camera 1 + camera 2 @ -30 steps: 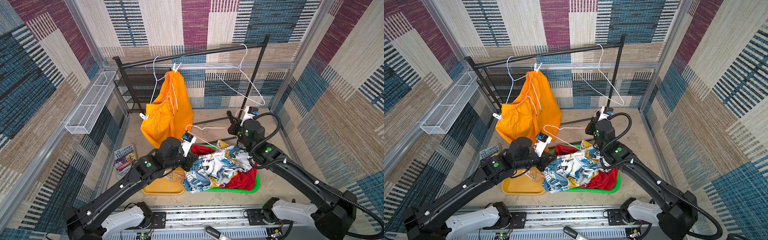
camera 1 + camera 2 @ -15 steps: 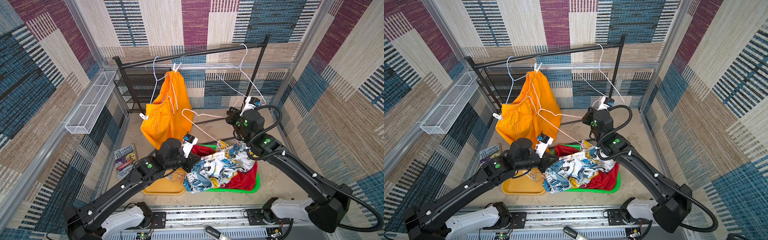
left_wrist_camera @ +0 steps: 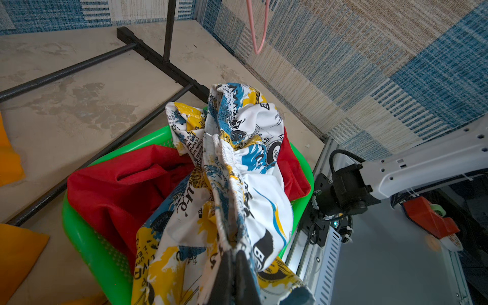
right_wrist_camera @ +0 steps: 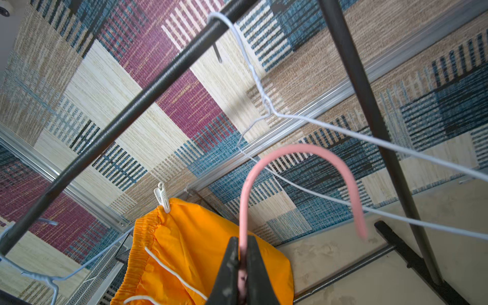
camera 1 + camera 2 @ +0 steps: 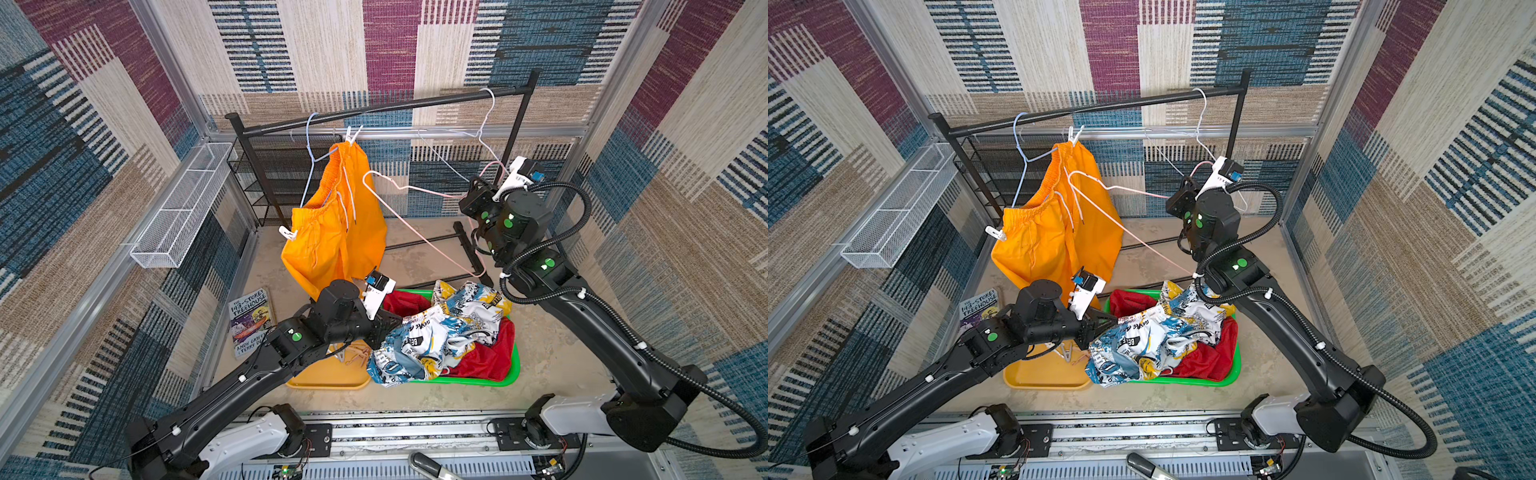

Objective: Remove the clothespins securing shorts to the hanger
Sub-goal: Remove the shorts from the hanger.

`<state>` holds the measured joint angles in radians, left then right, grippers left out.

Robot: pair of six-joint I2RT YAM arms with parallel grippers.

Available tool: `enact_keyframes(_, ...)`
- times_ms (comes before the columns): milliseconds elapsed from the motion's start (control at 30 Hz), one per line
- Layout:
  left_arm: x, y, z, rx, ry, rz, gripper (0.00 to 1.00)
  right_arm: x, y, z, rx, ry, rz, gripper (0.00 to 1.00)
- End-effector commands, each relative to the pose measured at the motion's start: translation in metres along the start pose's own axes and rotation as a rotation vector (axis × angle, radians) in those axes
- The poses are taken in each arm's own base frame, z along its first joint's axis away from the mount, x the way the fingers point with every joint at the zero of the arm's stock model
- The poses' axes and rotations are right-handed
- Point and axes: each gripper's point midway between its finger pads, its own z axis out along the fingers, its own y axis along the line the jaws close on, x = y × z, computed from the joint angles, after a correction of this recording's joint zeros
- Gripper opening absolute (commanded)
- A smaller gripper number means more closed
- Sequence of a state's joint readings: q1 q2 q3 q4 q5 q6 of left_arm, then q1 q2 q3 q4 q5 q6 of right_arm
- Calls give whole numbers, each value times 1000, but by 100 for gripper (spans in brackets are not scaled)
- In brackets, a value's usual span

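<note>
Orange shorts (image 5: 340,237) hang from a pale blue hanger on the black rail (image 5: 395,106). One white clothespin (image 5: 352,135) pins their waistband at the top and another (image 5: 288,232) at the low left corner. My right gripper (image 4: 242,241) is shut on the neck of a bare pink hanger (image 4: 303,147), raised below the rail's right end. My left gripper (image 3: 233,253) is shut on the waistband of the printed shorts (image 5: 440,332), which lie over red shorts (image 5: 486,357) in the green basket (image 5: 513,365). Loose clothespins (image 5: 353,355) lie in the yellow tray (image 5: 328,376).
An empty white wire hanger (image 5: 486,120) hangs at the rail's right end, close to the pink hook. The rack's black feet and right post (image 5: 515,137) stand behind the basket. A book (image 5: 251,320) lies on the floor at left. A white wire basket (image 5: 178,212) is fixed to the left wall.
My right gripper has lifted the pink hanger from low over the green basket up and back toward the rail's right end. The left arm has stayed put with the printed shorts.
</note>
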<state>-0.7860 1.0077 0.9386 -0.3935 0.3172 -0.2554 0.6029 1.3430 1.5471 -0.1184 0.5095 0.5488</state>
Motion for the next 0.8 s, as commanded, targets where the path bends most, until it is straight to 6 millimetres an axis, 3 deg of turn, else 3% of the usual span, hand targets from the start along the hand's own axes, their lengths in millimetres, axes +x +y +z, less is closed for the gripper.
enact_keyframes(0,-8,-1,2,0,-17,35,0,-16,-7,-6,60,-26,-89,0)
enact_keyframes(200,-27,-14,20,31,-11,83,0,-37,-15,-23,120,-36,-168,0)
enact_keyframes(400,-31,-31,63,41,50,165,0,-52,-26,-39,160,-57,-182,0)
enact_keyframes(600,-2,-41,133,30,184,231,0,-68,-31,-50,182,-88,-186,0)
enact_keyframes(767,40,-29,189,8,339,232,0,-73,-33,-54,188,-95,-195,0)
